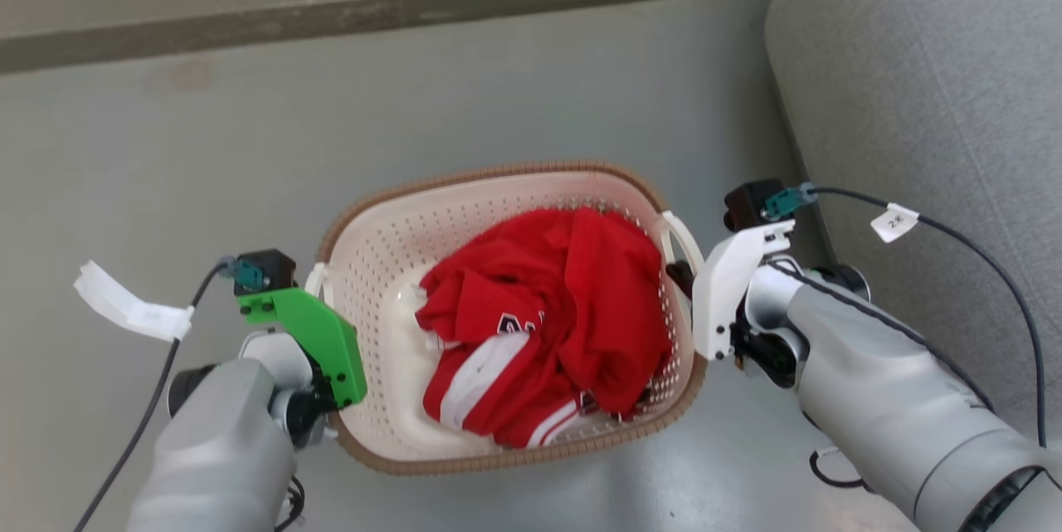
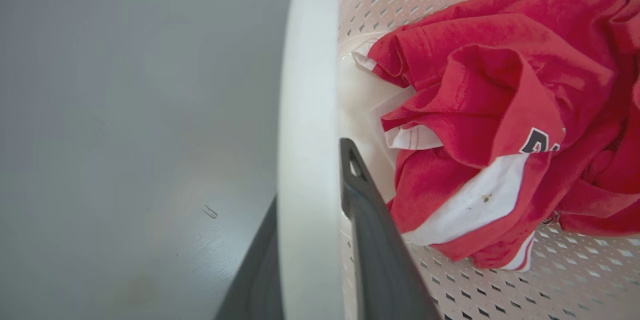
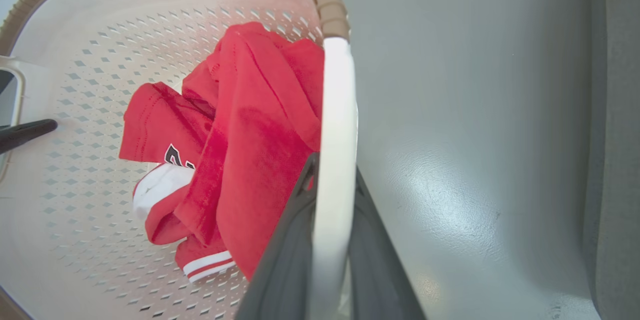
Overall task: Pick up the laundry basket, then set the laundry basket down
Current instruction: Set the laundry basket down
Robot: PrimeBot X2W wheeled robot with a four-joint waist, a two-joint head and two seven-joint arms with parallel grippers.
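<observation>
The laundry basket [image 1: 498, 175] is cream-white with perforated walls and a brown woven-look rim, and sits in the middle of the head view over the grey floor. A crumpled red and white garment [image 1: 564, 308] lies inside it. My left gripper [image 1: 332, 349], under its green mount, is shut on the basket's left white handle [image 2: 307, 110], which runs between its two dark fingers [image 2: 370, 230]. My right gripper [image 1: 684, 283] is shut on the right white handle [image 3: 335, 135], one finger on each side. I cannot tell whether the basket rests on the floor.
A grey upholstered sofa [image 1: 929, 84] stands close on the right, next to my right arm. A dark strip [image 1: 332, 17] runs across the far floor. Black cables with white tags [image 1: 894, 222] hang from both wrists. Open grey floor [image 1: 498, 92] lies beyond the basket.
</observation>
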